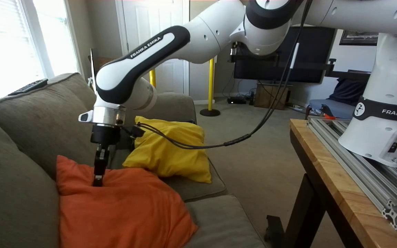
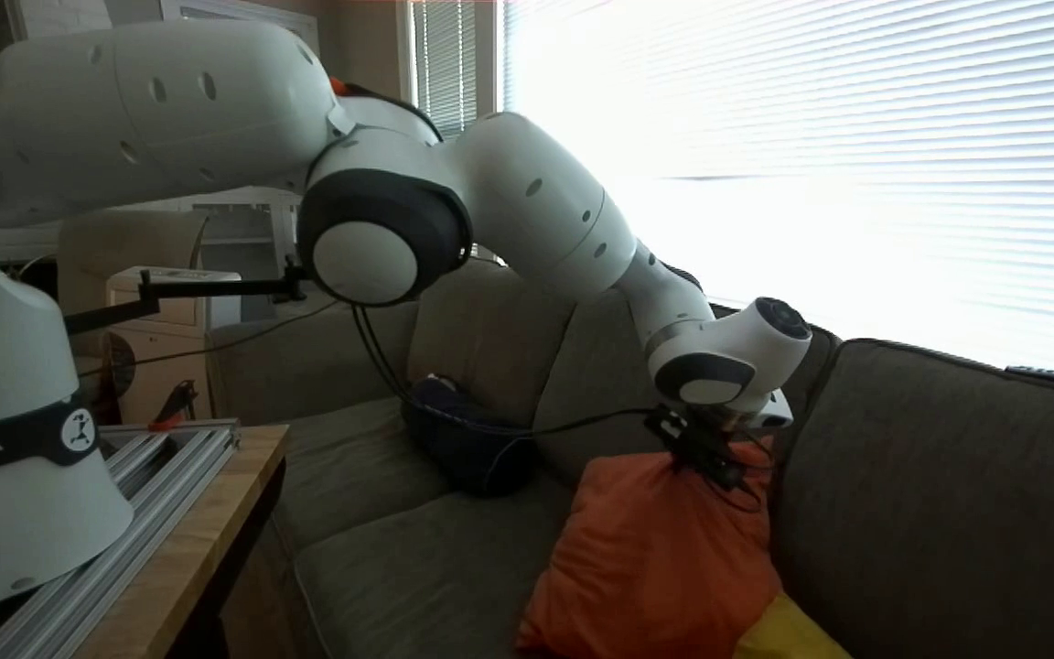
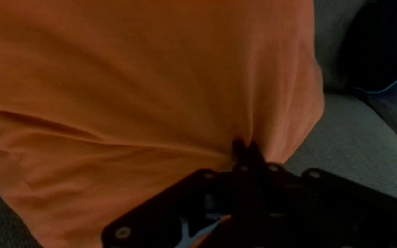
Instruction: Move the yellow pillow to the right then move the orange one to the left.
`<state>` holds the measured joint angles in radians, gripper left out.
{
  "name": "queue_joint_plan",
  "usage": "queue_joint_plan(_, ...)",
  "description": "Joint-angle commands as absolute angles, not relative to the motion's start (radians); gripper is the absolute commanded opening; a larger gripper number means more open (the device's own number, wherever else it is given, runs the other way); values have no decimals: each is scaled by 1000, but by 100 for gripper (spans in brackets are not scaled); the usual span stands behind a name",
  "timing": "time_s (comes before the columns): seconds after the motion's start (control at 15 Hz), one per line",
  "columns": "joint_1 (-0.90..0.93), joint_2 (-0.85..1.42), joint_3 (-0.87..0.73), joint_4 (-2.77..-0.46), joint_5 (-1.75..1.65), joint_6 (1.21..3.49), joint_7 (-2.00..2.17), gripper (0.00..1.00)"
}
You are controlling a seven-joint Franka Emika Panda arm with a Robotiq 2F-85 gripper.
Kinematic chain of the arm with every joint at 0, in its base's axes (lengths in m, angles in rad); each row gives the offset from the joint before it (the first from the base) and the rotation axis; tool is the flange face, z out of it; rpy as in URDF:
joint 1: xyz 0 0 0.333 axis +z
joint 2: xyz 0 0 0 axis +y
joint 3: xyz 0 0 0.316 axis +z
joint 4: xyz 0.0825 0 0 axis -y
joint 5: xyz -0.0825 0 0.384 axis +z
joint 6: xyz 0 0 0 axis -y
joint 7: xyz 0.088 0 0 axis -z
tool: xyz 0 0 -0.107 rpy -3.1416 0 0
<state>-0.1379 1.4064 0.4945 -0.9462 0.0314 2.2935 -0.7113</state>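
The orange pillow (image 1: 126, 210) rests on the sofa seat against the backrest, nearest the camera in an exterior view. It also shows in an exterior view (image 2: 655, 549) and fills much of the wrist view (image 3: 133, 86). My gripper (image 1: 98, 181) points down at the pillow's upper edge. In the wrist view the fingertips (image 3: 248, 146) are together with a fold of orange fabric pinched between them. The yellow pillow (image 1: 174, 151) lies on the seat beyond the orange one, apart from my gripper. In an exterior view only a corner of the yellow pillow (image 2: 788, 631) shows in front of the orange one.
The grey sofa's backrest (image 1: 47, 110) rises beside the gripper. A dark blue bundle (image 2: 463, 439) sits on the seat; it also shows in the wrist view (image 3: 381, 48). A wooden table (image 1: 350, 199) carries the robot base. A remote (image 1: 28, 86) lies on the backrest.
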Motion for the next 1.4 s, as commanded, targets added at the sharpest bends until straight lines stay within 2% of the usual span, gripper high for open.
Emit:
queue_joint_plan(0.0, -142, 1315, 519, -1051, 28, 2249, -723, 0)
queue_joint_plan(0.8, -265, 1137, 749, -1359, 85, 2271, -741, 0)
queue_joint_plan(1.33, -263, 992, 705, -1539, 302, 2327, -769, 0)
